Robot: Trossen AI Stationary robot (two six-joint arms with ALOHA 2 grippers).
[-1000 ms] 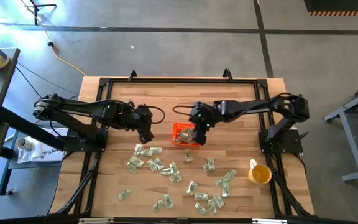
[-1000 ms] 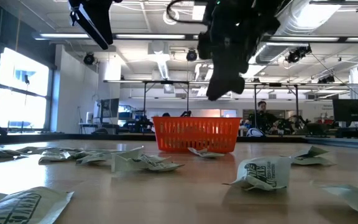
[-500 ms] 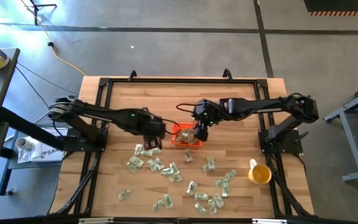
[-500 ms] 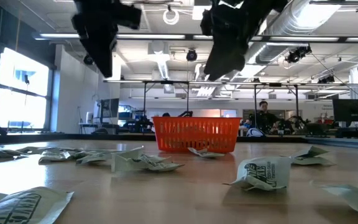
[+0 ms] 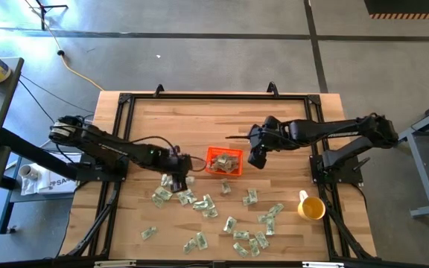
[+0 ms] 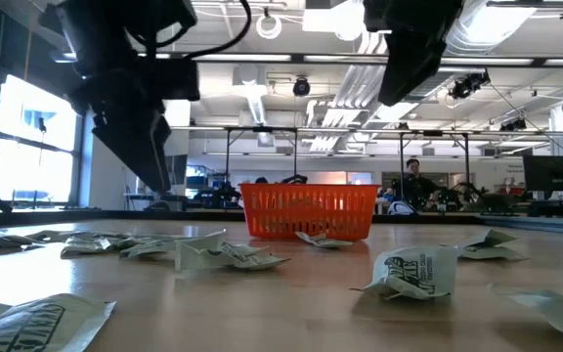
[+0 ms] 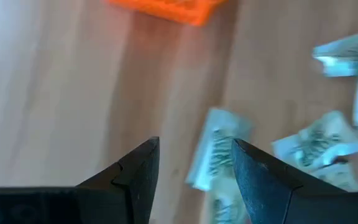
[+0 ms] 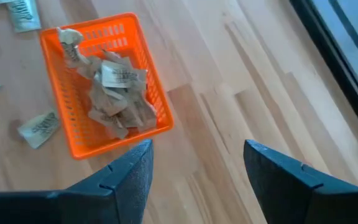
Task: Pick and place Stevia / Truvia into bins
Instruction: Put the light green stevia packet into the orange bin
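Many pale green-and-white Stevia sachets (image 5: 199, 201) lie flat and scattered over the near half of the wooden table. Several more lie heaped inside the orange bin (image 5: 224, 161), seen in the right wrist view as bin (image 8: 104, 81) and sachets (image 8: 114, 93). My left gripper (image 5: 177, 176) hangs open just left of the bin, above a cluster of sachets. In its wrist view one sachet (image 7: 213, 155) shows between the spread fingers of the gripper (image 7: 194, 152). It stays above the table in the low view (image 6: 156, 181). My right gripper (image 5: 258, 156) is open and empty, right of the bin (image 8: 194, 158).
A yellow cup (image 5: 311, 208) stands near the table's right edge. A black frame (image 5: 214, 95) runs round the table. Bare wood lies between the bin and the far edge. In the low view the bin (image 6: 309, 210) stands mid-table behind sachets (image 6: 413, 272).
My left gripper has swung from the far left of the bin toward the near edge and come down over the sachets. My right gripper has drawn away from above the bin toward the table's right and risen. The sachets and bin have stayed put.
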